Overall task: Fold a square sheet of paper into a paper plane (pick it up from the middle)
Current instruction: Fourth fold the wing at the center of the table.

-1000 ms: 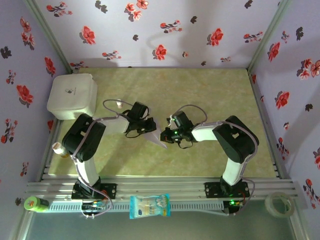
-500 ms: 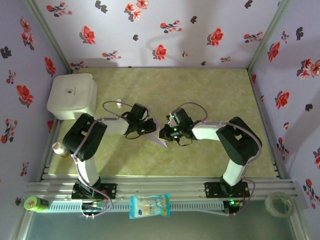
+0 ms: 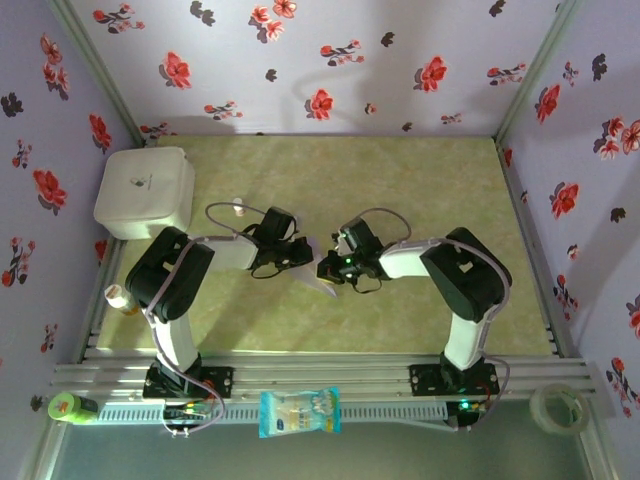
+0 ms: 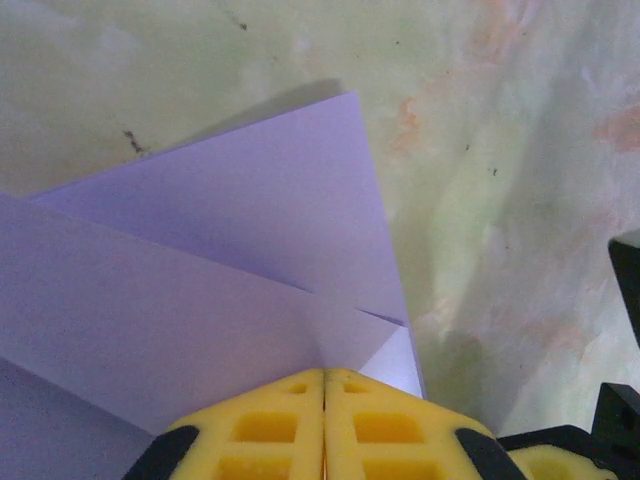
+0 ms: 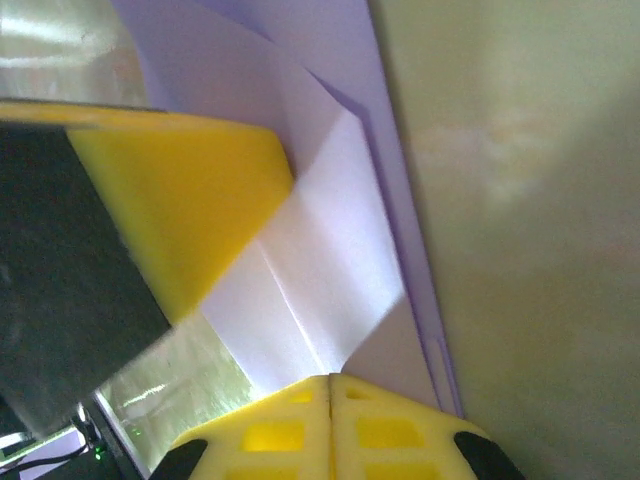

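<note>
Looks like a robot test booth in a lab: boxed in by floral-papered walls, green marbled tabletop, aluminium rail with left arm and right arm bolted on, cables loose.

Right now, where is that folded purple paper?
In the top view the lilac paper sits mid-table, under the tips of the left end effector and the right end effector, right of the white box.

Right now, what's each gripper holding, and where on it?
Neither grips the partly folded lilac paper: left gripper presses its shut tips down on the folded layers, right gripper slides its shut tips over a folded flap, from opposite sides.
</note>
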`<state>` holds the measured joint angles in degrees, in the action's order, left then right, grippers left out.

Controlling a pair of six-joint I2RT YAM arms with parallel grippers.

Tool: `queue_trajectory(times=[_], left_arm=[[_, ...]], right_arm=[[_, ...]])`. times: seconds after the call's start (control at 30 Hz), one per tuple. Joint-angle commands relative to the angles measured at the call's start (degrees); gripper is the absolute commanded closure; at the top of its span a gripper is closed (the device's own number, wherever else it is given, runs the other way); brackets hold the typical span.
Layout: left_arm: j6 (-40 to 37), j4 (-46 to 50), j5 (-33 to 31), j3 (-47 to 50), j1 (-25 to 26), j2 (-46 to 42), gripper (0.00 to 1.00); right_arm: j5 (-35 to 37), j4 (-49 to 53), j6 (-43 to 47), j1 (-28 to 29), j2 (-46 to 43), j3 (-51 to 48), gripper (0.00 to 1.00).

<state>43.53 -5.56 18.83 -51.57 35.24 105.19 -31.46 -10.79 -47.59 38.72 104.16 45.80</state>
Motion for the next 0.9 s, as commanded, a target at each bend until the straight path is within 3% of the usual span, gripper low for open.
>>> queue_trajectory(times=[0.0,0.3,0.43,0.6,0.87], left_arm=[[-0.79,4.6,-2.61,2.26,-0.68,2.28,0.92],[-0.56,4.59,-2.64,2.17,-0.8,2.02,0.93],[-0.57,4.59,-2.57,2.09,-0.79,2.04,0.93],[-0.46,4.5,-2.62,2.11,-0.79,2.23,0.93],[-0.4,4.41,-2.64,2.09,-0.79,2.3,0.93]], right_arm=[[0.79,4.37,0.74,0.22,-2.22,-4.68,0.93],[-0.05,7.35,2.32,0.13,-11.03,-4.68,0.92],[-3.03,7.05,2.63,0.37,-8.7,-2.18,0.91],[-1.45,7.41,2.23,0.3,-4.97,-1.86,0.89],[-0.73,6.57,2.24,0.22,-6.79,-9.37,0.91]])
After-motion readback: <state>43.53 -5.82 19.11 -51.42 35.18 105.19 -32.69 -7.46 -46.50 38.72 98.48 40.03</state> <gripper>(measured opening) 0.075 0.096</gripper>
